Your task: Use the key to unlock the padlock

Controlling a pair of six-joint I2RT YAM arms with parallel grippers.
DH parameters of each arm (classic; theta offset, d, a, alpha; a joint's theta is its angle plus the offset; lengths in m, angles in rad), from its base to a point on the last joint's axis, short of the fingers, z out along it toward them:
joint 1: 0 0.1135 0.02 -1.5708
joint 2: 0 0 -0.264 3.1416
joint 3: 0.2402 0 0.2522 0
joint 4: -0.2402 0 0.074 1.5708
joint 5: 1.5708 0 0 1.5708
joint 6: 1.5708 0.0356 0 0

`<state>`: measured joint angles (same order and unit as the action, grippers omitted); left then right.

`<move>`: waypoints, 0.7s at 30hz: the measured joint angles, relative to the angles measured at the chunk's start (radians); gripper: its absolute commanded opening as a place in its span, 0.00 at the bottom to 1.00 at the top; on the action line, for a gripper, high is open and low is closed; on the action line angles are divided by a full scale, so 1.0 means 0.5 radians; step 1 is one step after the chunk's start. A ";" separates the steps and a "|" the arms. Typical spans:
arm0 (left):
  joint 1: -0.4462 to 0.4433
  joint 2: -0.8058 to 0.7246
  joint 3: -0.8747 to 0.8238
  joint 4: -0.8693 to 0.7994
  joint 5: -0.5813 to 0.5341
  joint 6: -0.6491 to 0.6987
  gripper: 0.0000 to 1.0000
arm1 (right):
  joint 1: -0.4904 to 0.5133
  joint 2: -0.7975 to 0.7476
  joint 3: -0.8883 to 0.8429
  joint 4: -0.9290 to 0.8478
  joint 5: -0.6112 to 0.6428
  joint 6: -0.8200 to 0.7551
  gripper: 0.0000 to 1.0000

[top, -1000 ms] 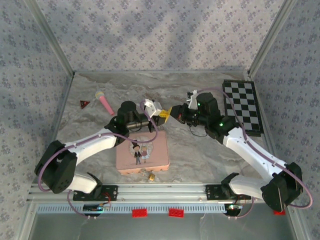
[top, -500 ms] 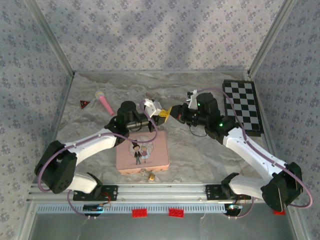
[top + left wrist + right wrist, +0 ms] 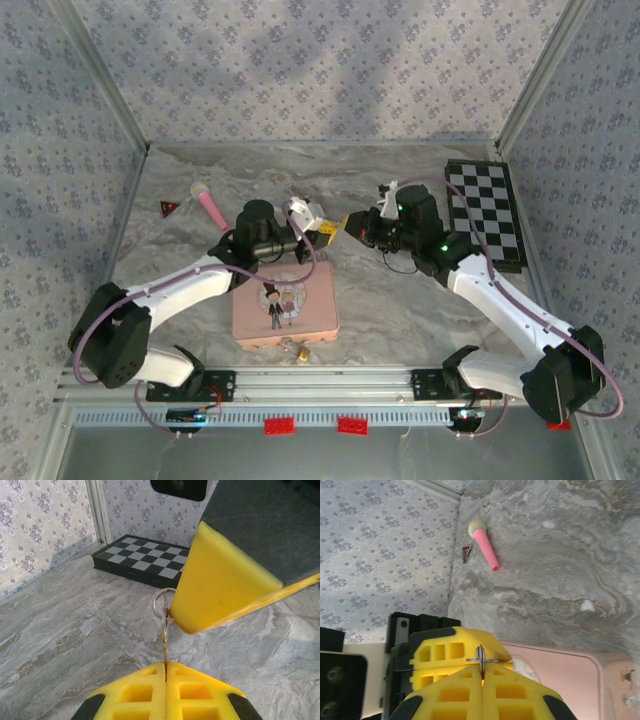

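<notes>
The thin metal key [image 3: 164, 647] hangs in the air between both grippers, above the far edge of the pink tin [image 3: 285, 308]. My left gripper [image 3: 165, 666] is shut on the key's blade. My right gripper [image 3: 481, 666] is shut on the key's ring [image 3: 481, 653], and its yellow finger [image 3: 220, 587] is beside the key's head in the left wrist view. From above, the left gripper [image 3: 324, 233] and right gripper [image 3: 347, 225] meet tip to tip. The tiny brass padlock [image 3: 300, 351] lies on the table at the tin's near edge, away from both grippers.
A pink toy microphone [image 3: 210, 204] and a small red triangle [image 3: 168, 208] lie at the back left. A folded chessboard [image 3: 485, 210] sits at the back right. The metal rail [image 3: 320, 380] runs just in front of the padlock.
Both wrists have shifted only slightly. The two grippers still hold the key between them, and the padlock has not moved.
</notes>
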<state>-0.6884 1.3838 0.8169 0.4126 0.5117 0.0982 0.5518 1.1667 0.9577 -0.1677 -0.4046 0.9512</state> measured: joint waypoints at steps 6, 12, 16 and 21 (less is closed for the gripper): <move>0.000 -0.019 0.128 -0.316 -0.095 0.137 0.00 | -0.048 0.000 0.027 -0.198 0.016 -0.210 0.36; 0.002 -0.038 0.261 -0.661 -0.161 0.240 0.00 | -0.080 -0.047 0.056 -0.317 0.047 -0.598 0.51; -0.003 -0.038 0.458 -1.043 -0.212 0.328 0.00 | -0.080 -0.214 -0.085 -0.178 0.140 -1.006 0.57; -0.039 -0.038 0.804 -1.635 -0.263 0.495 0.00 | -0.056 -0.436 -0.539 0.289 -0.040 -1.498 0.60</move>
<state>-0.7078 1.3647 1.2190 -0.4049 0.3801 0.3458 0.5236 0.9485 0.6880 -0.0231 -0.4248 0.2024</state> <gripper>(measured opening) 0.056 0.601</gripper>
